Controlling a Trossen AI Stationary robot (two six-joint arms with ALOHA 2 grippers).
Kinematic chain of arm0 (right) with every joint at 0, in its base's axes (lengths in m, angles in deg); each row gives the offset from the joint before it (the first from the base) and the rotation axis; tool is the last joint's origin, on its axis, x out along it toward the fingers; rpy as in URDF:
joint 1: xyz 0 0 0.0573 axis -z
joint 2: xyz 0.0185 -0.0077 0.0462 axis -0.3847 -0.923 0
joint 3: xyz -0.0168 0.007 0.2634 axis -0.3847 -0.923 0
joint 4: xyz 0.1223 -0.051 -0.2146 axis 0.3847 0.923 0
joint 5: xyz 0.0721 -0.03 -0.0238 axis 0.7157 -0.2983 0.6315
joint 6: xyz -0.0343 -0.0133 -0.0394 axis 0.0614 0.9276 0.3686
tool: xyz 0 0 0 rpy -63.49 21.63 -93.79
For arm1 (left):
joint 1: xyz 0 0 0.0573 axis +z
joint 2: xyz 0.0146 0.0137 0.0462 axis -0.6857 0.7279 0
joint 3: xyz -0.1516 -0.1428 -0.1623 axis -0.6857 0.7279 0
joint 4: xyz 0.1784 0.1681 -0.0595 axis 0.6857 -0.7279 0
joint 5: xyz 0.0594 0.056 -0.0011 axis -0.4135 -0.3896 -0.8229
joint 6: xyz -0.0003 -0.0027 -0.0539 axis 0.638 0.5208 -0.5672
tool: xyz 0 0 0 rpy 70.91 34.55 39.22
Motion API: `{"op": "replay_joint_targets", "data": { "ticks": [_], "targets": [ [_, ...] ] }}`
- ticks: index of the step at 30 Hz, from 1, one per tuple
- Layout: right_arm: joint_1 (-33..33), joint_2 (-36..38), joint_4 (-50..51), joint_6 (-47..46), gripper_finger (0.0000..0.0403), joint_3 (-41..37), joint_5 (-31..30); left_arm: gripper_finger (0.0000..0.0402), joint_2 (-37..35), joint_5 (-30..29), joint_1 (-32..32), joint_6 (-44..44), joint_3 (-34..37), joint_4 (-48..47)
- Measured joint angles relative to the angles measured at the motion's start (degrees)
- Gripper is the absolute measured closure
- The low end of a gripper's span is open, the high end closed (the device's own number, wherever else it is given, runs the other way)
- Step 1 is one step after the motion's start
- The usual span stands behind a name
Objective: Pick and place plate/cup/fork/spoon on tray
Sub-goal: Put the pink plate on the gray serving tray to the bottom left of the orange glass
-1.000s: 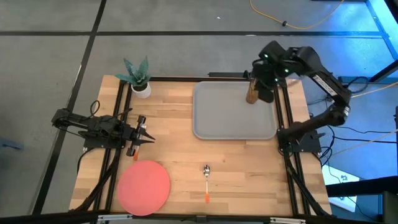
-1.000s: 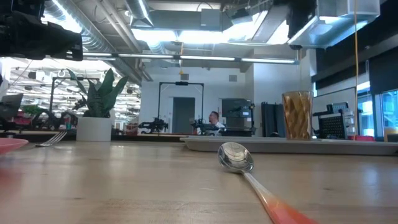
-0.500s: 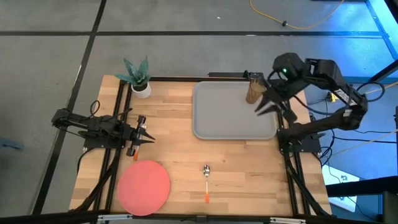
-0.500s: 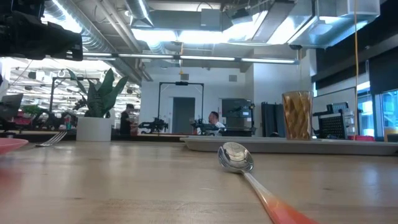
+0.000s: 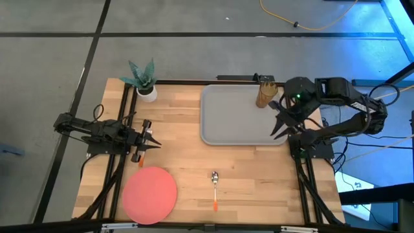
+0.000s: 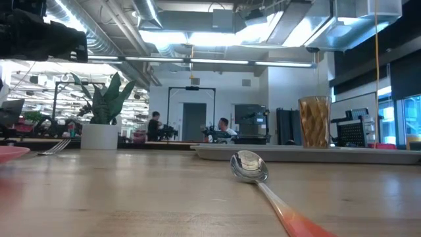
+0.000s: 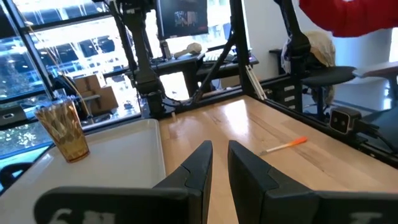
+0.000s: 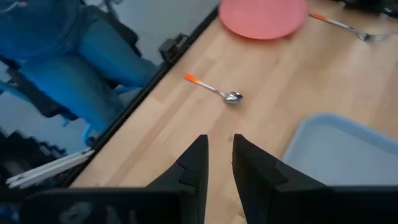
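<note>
1. The see-through brown plastic cup [image 5: 263, 94] stands on the far right corner of the big grey tray [image 5: 239, 123]. That step looks done.
2. Next job, I think: fetch the small silver spoon [image 5: 215, 183], lying near the round pink plate [image 5: 149, 193].
3. The right gripper [image 5: 283, 121] hangs over the tray's right edge, fingers apart, holding nothing.
4. The left gripper [image 5: 150, 140] waits at the left, fingers nearly together, empty.

plate [image 5: 149, 193]: plain coral-red
cup [image 5: 263, 94]: translucent amber-brown, faceted pattern on its wall
tray [image 5: 242, 116]: plain grey
spoon [image 5: 215, 186]: silver bowl, orange handle
fork [image 8: 343, 25]: silver tines, orange handle
table [image 5: 187, 155]: light wood planks, black frame
plant pot [image 5: 147, 94]: white, green leaves
left tool [image 7: 215, 163]: dark
right tool [image 8: 217, 160]: dark
</note>
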Motion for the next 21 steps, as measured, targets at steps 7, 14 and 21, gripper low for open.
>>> {"op": "replay_joint_targets", "data": {
  "ticks": [7,14,21],
  "targets": [
    [-2.8,1.3,-7.6,-5.7,0.0330,-5.9,-7.0,0.0356,0.1,-2.2,0.0,-6.7,-5.6,-5.6],
    [-3.0,1.4,-14.7,-9.6,0.0330,-8.8,-7.3,0.0356,5.5,-3.6,0.0,-23.1,-16.2,-24.6],
    [-3.0,1.4,-18.8,-12.5,0.0330,-8.8,-7.3,0.0356,16.3,-3.4,0.0,-39.5,-25.4,-35.3]
  ]
}}
